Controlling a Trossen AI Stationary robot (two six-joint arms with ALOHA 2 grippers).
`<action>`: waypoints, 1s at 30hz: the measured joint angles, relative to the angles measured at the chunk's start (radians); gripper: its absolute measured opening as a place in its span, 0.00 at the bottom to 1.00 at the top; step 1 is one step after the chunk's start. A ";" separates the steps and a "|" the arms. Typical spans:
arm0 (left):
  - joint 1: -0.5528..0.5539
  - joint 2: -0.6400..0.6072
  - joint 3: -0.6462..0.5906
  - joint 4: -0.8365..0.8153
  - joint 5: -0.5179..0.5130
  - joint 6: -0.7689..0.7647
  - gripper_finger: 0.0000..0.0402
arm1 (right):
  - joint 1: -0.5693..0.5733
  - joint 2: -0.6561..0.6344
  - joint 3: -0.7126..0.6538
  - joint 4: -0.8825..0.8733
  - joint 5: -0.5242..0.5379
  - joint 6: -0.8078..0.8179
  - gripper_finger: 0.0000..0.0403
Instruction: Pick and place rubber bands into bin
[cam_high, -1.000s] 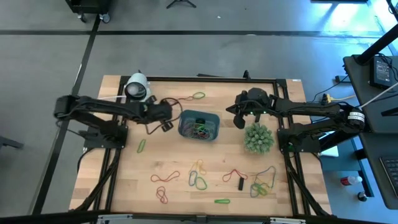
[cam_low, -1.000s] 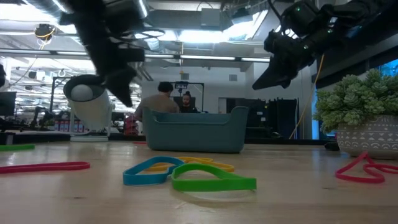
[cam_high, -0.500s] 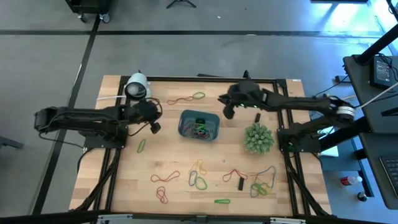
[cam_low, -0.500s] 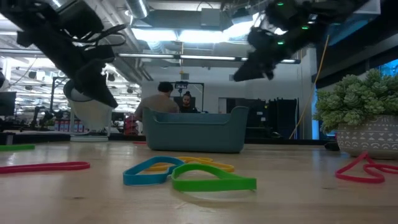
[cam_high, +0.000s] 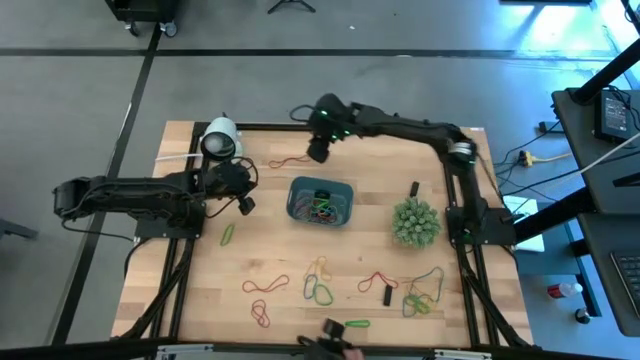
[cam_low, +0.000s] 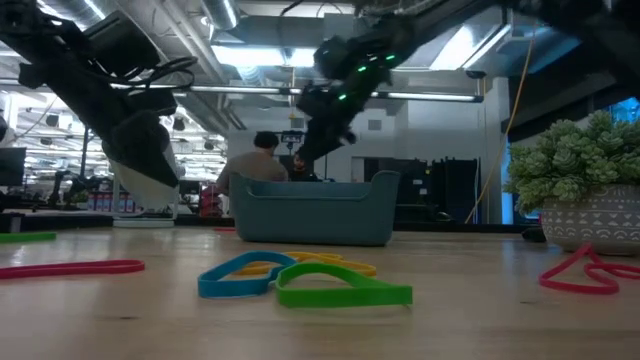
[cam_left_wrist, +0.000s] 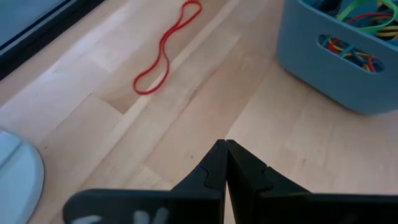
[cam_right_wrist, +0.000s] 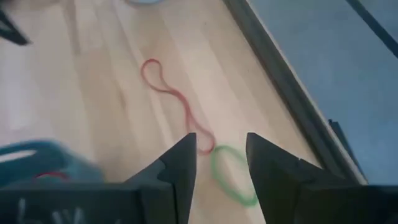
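The blue-teal bin (cam_high: 320, 200) stands mid-table with several coloured rubber bands inside. A red rubber band (cam_high: 288, 160) and a green one (cam_high: 319, 153) lie flat near the far edge. My right gripper (cam_high: 320, 150) hangs open just above them; in the right wrist view the green band (cam_right_wrist: 231, 175) lies under the gap between the fingers and the red one (cam_right_wrist: 166, 92) beyond it. My left gripper (cam_high: 245, 203) is shut and empty, left of the bin and above the wood. More bands (cam_high: 318, 282) lie scattered on the near half.
A white dome (cam_high: 220, 140) stands at the far left, behind my left gripper. A spiky green plant (cam_high: 415, 222) sits right of the bin, with a black block (cam_high: 414, 189) beside it. Another block (cam_high: 387, 295) lies among the near bands. A dark frame (cam_right_wrist: 292, 87) edges the far side.
My right gripper has swung from beside the plant, past the bin's far side, toward the table's far left, and now hangs over the red and green bands. My left gripper has drawn back from the bin toward the table's left edge and sunk a little.
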 joint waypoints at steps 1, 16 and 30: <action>0.000 0.000 0.000 0.000 0.000 0.001 0.00 | -0.002 0.044 0.065 -0.039 -0.001 -0.019 0.35; -0.027 0.001 -0.001 -0.019 0.000 -0.039 0.01 | -0.014 0.440 0.546 -0.317 -0.133 -0.288 0.28; -0.040 0.003 -0.001 -0.027 0.000 -0.054 0.00 | -0.021 0.483 0.546 -0.396 -0.220 -0.335 0.17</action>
